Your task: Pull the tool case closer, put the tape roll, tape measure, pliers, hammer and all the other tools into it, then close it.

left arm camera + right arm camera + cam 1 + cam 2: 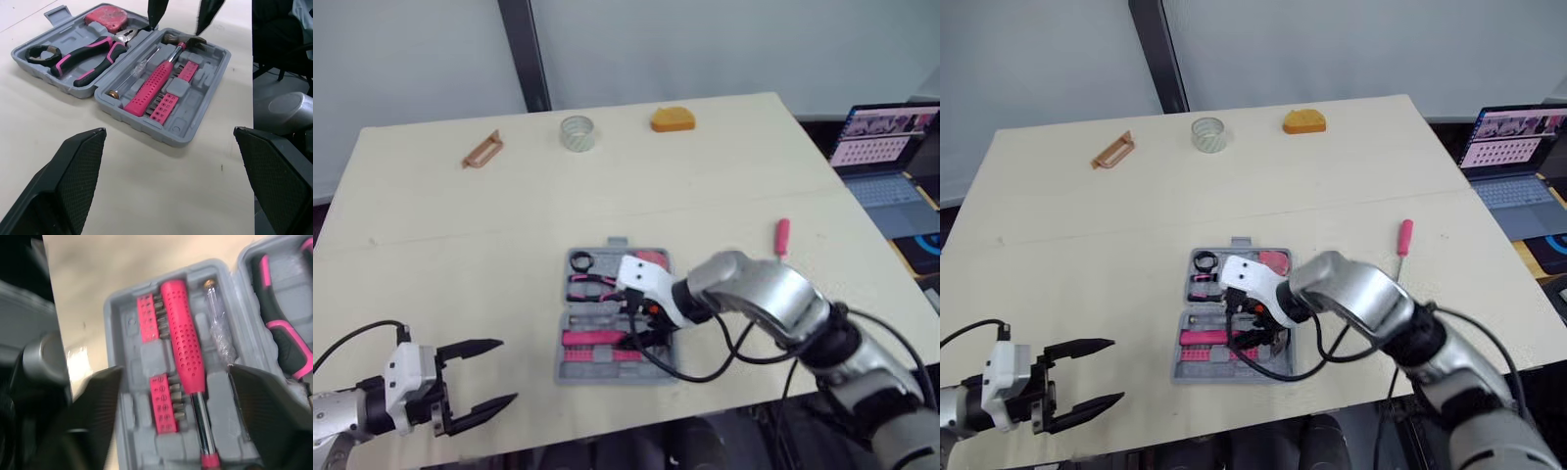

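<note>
The tool case [570, 364] lies open at the centre of the tabletop [431, 245], holding the hammer [154, 83], pliers [90, 56], tape measure [105, 18] and a clear-handled screwdriver [139, 68]. The right gripper [178, 416] hovers over the hammer half, fingers spread wide and gripping nothing. The left gripper [505, 372], at 8 o'clock from the case, is likewise agape and empty. Outside the case lie the rest: a clear cup [577, 132] at 12 o'clock, an orange block [674, 118] at 1, a pink screwdriver [782, 237] at 2 and a brown handle-shaped piece [481, 150] at 11.
</note>
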Available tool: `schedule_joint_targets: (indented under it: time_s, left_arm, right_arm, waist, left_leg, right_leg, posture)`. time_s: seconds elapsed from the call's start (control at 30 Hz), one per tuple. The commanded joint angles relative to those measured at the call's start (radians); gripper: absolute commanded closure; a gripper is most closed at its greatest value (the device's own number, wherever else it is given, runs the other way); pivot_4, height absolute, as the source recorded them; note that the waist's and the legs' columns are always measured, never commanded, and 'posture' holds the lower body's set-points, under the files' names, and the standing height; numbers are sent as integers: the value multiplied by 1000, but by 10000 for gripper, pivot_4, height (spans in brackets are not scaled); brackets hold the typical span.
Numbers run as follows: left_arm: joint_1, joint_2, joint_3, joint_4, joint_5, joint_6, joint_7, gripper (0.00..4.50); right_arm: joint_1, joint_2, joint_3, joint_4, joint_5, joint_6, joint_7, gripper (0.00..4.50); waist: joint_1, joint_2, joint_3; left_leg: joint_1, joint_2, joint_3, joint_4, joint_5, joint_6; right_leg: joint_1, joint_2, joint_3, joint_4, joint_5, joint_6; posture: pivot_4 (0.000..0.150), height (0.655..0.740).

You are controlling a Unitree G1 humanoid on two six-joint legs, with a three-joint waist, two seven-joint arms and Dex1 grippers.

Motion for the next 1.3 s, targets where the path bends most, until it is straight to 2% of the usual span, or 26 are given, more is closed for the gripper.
schedule_joint_targets:
  time_s: [0.03,0.13,0.27,0.6,1.3]
  left_arm:
    - [-15,-4,-3,-24,-3,3,10,0]
    - [-34,-2,-16,-29,0,15,19,0]
    - [-54,1,-27,-38,0,31,29,0]
    - [-62,7,-20,-50,1,48,34,0]
    - [-53,1,-19,-44,12,34,28,0]
  right_arm:
    - [79,33,-94,-43,-25,-156,-45,28537]
    - [136,59,-104,-49,-31,-198,-55,44512]
    - [188,95,-119,-37,-24,-231,-58,44879]
    - [297,105,-81,105,-141,-463,-22,44879]
    - [344,158,-55,235,-222,-584,21,44879]
  waist:
    - [0,0,0]
    - [-3,0,0]
    - [-2,0,0]
    - [-1,0,0]
    - [-1,0,0]
  left_leg:
    - [0,0,0,0,0,0]
    - [1,0,0,-1,0,0]
    - [1,0,0,-1,0,0]
    - [2,0,0,0,0,0]
    - [3,0,1,0,0,0]
  right_leg:
    - [0,0,0,0,0,0]
    - [0,0,0,1,0,0]
    - [0,0,0,0,0,0]
    - [1,0,0,1,0,0]
    - [1,0,0,1,0,0]
  posture:
    - [1500,7400]
    - [1500,7400]
    - [1500,7400]
    - [1500,7400]
    - [1500,7400]
